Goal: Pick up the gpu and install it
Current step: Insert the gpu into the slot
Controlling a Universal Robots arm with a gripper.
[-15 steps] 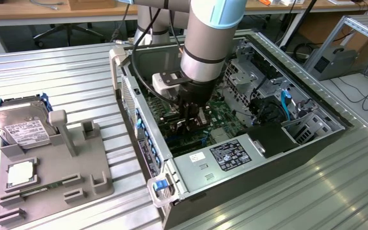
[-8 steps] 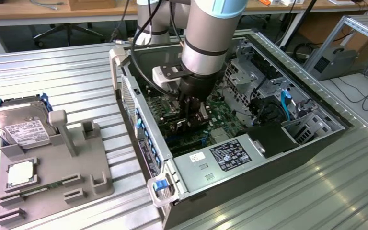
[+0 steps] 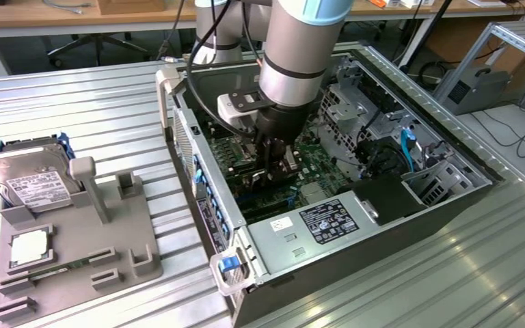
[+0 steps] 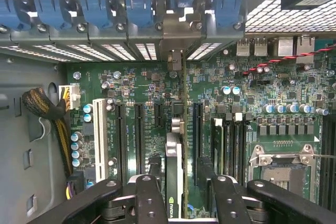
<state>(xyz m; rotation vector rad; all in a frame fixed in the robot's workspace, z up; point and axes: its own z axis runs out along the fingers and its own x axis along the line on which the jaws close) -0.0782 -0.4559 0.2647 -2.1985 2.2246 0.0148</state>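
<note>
The pincer [image 4: 175, 195] is open around the gpu [image 4: 174, 182], a thin dark card standing on edge over the green motherboard [image 4: 252, 85], its long axis running along the black slots (toward its silver bracket [image 4: 181, 32] at the case's [image 3: 335, 263] rear wall).

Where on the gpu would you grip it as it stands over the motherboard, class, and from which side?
Grip the gpu by its long upper edge, coming straight down from above the open case. It stands on edge, so its two flat faces suit opposing fingers, and its bracket end points at the rear slot covers. The gripper already straddles it this way over the motherboard.
</note>
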